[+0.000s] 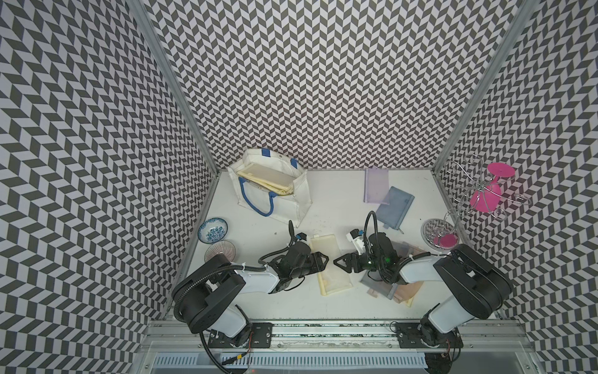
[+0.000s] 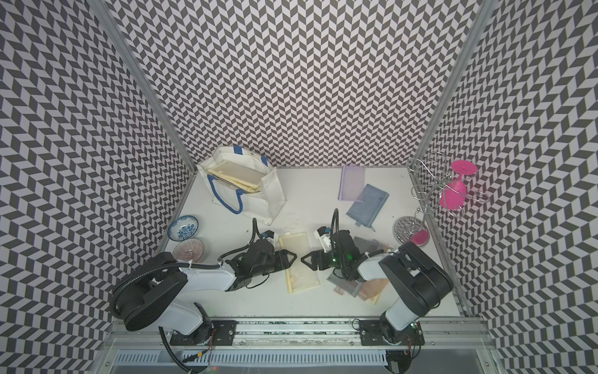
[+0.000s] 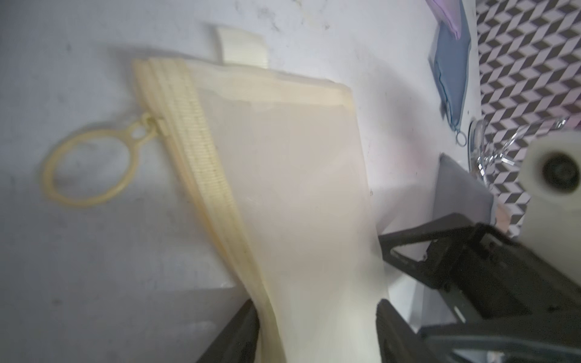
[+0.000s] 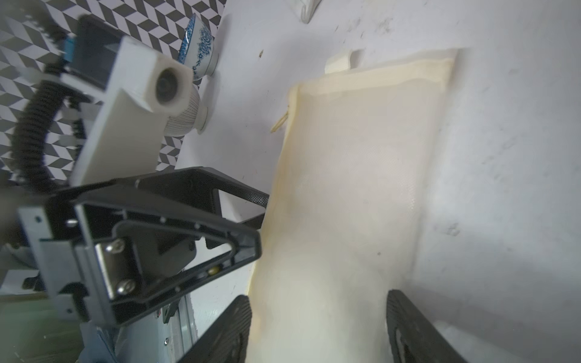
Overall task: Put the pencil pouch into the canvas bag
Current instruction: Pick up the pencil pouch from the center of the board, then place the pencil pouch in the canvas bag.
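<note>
The pencil pouch (image 1: pixel 335 277), soft floppy mesh, is lying on the desk (image 1: pixel 291 301), well apart from the canvas bag (image 1: pixel 284 204). It is being straddled by the left tool (image 1: pixel 326 259) and right tool (image 1: pixel 335 260), both gaping; contact is perhaps being made. Its whole width is being spanned for gripping.

black-and-white chevron walls (image 1: pixel 323 81) enclose a scuffed white worktop (image 1: pixel 339 200) on three sides; aluminium posts (image 1: pixel 181 97) line the back corners; even, soft light.
</note>
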Controlling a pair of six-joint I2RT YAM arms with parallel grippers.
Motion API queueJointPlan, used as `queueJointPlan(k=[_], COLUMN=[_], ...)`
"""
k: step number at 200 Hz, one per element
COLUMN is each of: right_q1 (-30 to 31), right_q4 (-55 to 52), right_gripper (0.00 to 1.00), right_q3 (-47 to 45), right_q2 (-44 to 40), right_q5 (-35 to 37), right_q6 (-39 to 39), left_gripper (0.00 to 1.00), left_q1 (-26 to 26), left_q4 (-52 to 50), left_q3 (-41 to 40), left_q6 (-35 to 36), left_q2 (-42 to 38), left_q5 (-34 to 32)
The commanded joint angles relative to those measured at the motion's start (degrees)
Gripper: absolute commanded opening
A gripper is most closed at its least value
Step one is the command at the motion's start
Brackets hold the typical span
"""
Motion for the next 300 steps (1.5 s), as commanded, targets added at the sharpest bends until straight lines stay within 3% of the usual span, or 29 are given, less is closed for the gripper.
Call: queueJointPlan(k=[1,50,94,125,149,166,199,236,264,300], right_q1=[1.4,1.6,1.5,1.4,1.4,1.4,1.4,1.4,1.3,1.4], right_q4=[4.9,4.9,-6.4,-19.3,-19.8,-15.4,-6.5,-3.1,4.8,3.7], right_gripper=[0.67,0.67,0.67,0.70,0.71,0.72,0.72,0.72,0.72,0.73], right_q3=[-1.5,-2.1,2.3,11.3,14.5,13.5,9.3,5.1,0.3,0.5], right_q2=[0.7,-0.5,-11.4,-22.2,-27.9,-30.5,-31.0,-29.5,-30.9,-33.4], right_q5=[-1.3,-0.1,5.6,16.9,24.8,26.3,23.2,24.7,23.3,22.1], right_q6=[2.6,1.5,-4.2,-9.2,-12.6,-14.9,-16.1,-15.4,-14.4,-14.5], left_gripper=[0.46,0.00,0.00,0.00,0.00,0.00,0.00,0.03,0.04,0.04], left_q1=[0.3,0.8,-0.3,-0.4,1.8,7.0,23.5,36.9,40.5,40.0], left_q4=[2.2,-2.6,-16.3,-28.6,-36.9,-40.3,-41.4,-40.8,-37.5,-33.4], left_q3=[-1.0,-0.8,4.2,13.3,23.2,29.9,39.9,50.1,53.5,53.8], left_q6=[-1.3,0.8,7.4,13.0,16.9,19.1,18.6,12.1,6.0,0.1], left_q2=[0.2,-4.8,-17.6,-27.3,-29.0,-28.2,-24.1,-13.4,-5.7,0.5], left_q5=[-1.0,-3.5,-7.3,-10.1,-12.3,-10.3,-5.6,-3.7,-6.3,-15.1])
